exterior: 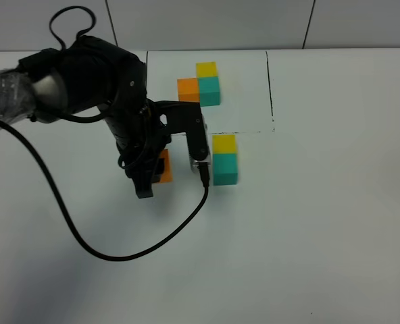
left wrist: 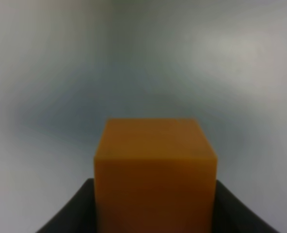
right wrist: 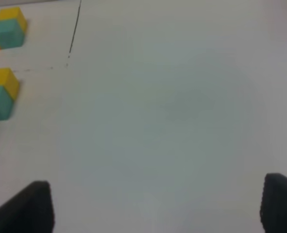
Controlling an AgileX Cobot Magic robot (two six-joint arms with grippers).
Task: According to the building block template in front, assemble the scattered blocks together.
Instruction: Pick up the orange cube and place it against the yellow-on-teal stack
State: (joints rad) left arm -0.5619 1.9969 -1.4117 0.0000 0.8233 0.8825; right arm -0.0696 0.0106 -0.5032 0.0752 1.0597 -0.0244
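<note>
Opening on a flat white counter [exterior: 321, 236] backed by a pale tiled wall [exterior: 207, 23]. Finding the left end effector [exterior: 161, 177] pinching the orange cube [exterior: 165, 167], dark fingers [left wrist: 71, 213] pressing flush on both its sides in the wrist view. Seeing it lifted, not resting. Spotting the teal cube [exterior: 225, 169] just off to that end effector's right, near but apart, leaving a strip of counter between. Noting the yellow cube [exterior: 224, 143] touching the teal one on its far side, so reading that pair's long axis as running away from the robot, toward the building block template [exterior: 270, 88] farther beyond. Judging the coming move as a short sideways slide rightward, bringing orange flush against the teal face turned toward the end effector, matching the framed L. Watching squareness here: needing orange's faces parallel to teal's, or risking a nudge to the pair. Picking the left arm as clearly nearer. Catching the right end effector [right wrist: 155, 208] only in its own wrist view, spread wide around nothing, keeping well apart from the yellow-teal pair.
</note>
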